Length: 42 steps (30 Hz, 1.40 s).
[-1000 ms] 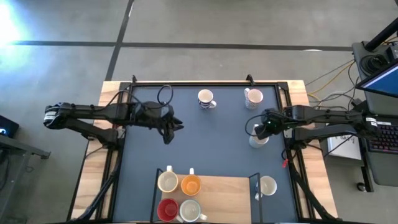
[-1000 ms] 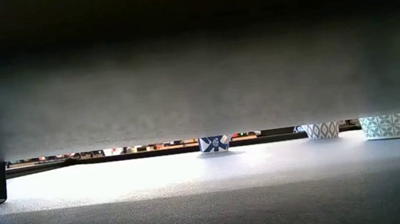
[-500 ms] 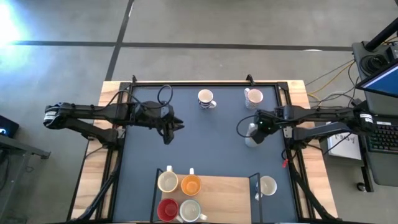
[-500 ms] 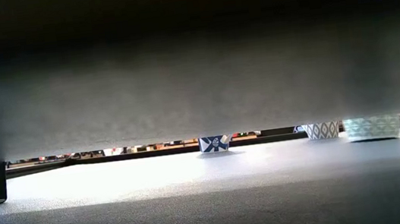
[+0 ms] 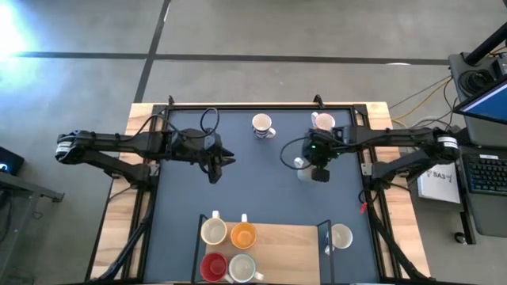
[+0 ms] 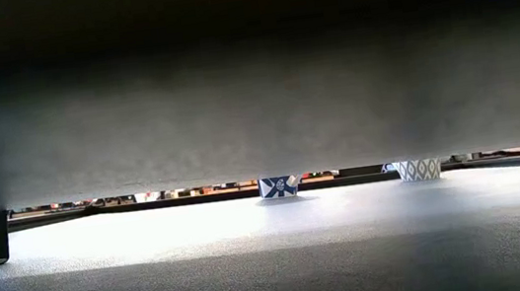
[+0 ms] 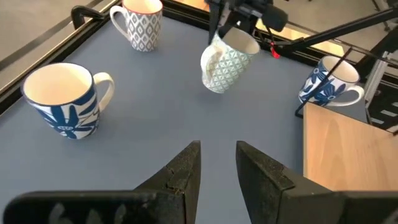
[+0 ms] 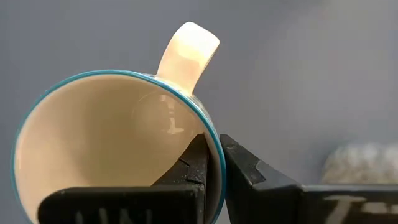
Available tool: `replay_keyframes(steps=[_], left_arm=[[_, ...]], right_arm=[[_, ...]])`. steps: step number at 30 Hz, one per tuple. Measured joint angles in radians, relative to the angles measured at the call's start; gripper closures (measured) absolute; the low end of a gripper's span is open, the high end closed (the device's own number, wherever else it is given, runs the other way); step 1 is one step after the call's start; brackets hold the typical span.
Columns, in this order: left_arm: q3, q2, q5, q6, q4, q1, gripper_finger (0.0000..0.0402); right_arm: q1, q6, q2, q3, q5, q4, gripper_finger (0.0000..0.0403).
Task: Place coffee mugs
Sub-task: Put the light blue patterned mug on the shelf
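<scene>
Change since earlier frame: right gripper (image 5: 310, 165) has travelled from the table's right edge toward the centre, taking the teal-patterned mug (image 7: 225, 63) with it; that mug is gone from the low view, so it appears lifted.
Right gripper state: fingers pinched on the mug's rim wall, one inside (image 8: 194, 163) and one outside.
Mug attitude: hangs tilted in the left wrist view, handle away from the fingers, clear of the table (image 5: 261, 174).
Left gripper (image 7: 216, 163): waits over the table's left half, fingers slightly parted, holding nothing.
Other mugs: blue-flowered mug (image 5: 262, 125) and diamond-patterned mug (image 5: 322, 123) stand at the far edge; four mugs (image 5: 228, 248) sit grouped on the wooden board (image 5: 289, 253); one more mug (image 5: 341, 236) stands just beside the board's right end.
Risk: thin rim pinch on a tilted mug; it could swing or slip during travel.
Risk: placing near the grouped four could knock them.
</scene>
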Motion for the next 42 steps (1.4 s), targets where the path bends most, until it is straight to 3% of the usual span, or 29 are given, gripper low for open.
replay_keyframes(steps=[8, 12, 17, 29, 42], left_arm=[[0.0, 0.0, 0.001, 0.002, -0.015, -0.026, 0.0318], [0.0, -0.001, 0.001, 0.002, -0.025, -0.032, 0.0318], [0.0, -0.003, 0.002, 0.003, -0.033, -0.031, 0.0318], [0.0, -0.004, 0.002, 0.003, -0.034, -0.031, 0.0318], [0.0, -0.004, 0.003, 0.003, -0.034, -0.033, 0.0318]], right_arm=[[0.0, -0.536, 0.157, 0.098, -0.032, -0.001, 0.0389], [0.002, -0.673, 0.222, 0.13, -0.14, 0.002, 0.0389], [0.005, -0.753, 0.287, 0.176, -0.155, 0.002, 0.0389], [0.007, -0.518, 0.359, 0.212, -0.154, 0.001, 0.0367], [0.008, -0.305, 0.342, 0.292, -0.15, -0.046, 0.0363]])
